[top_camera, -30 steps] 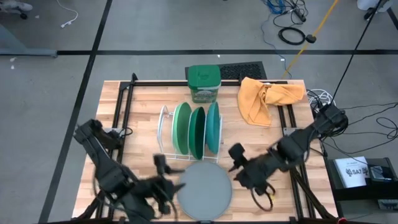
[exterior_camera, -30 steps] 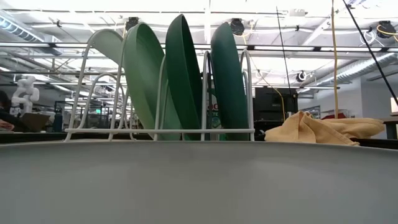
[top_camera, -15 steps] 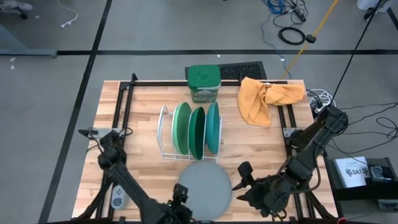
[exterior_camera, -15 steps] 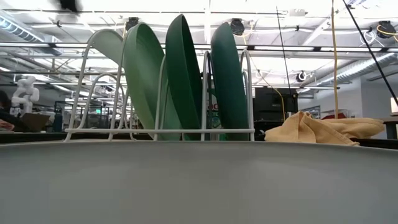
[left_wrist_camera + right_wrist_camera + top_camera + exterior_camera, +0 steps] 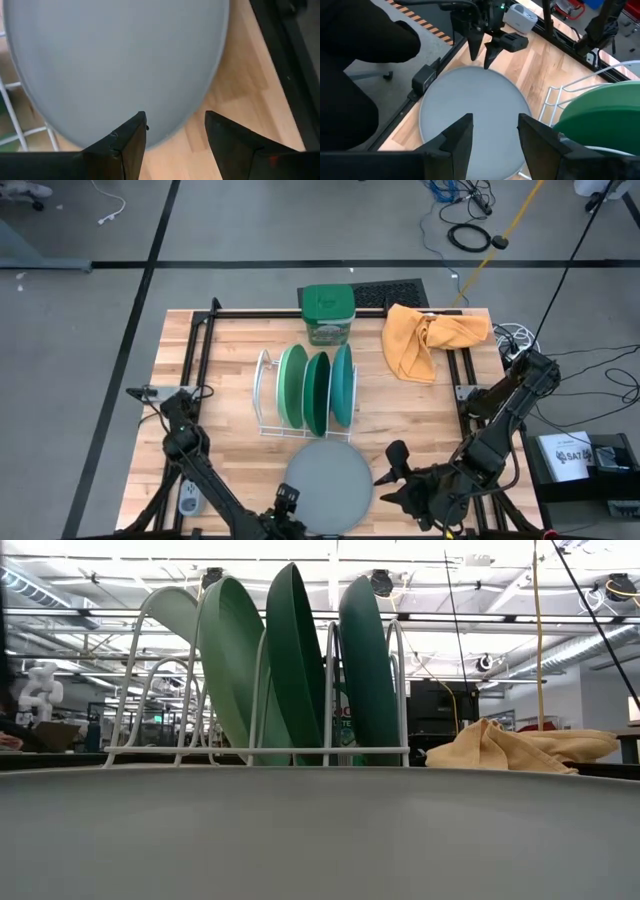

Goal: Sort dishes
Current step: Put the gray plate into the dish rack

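Note:
A light grey plate (image 5: 328, 472) lies flat on the table near its front edge; it fills the lower half of the low view (image 5: 320, 840). A light green plate (image 5: 291, 386), a dark green plate (image 5: 316, 393) and a teal plate (image 5: 343, 385) stand on edge in the white wire rack (image 5: 264, 395). My left gripper (image 5: 288, 502) is open at the grey plate's near left rim (image 5: 150, 75), touching nothing. My right gripper (image 5: 393, 462) is open just right of the plate (image 5: 475, 107), also empty.
A green square tub (image 5: 328, 313) stands at the far edge behind the rack. A yellow cloth (image 5: 430, 338) lies at the far right. A white device (image 5: 188, 498) sits at the near left edge. Bare wood shows left and right of the rack.
Both arms have drawn back toward the table's near edge, still beside the grey plate. The left gripper went from the plate's left side to its near left rim; the right gripper went down along the plate's right side. The plate has stayed put.

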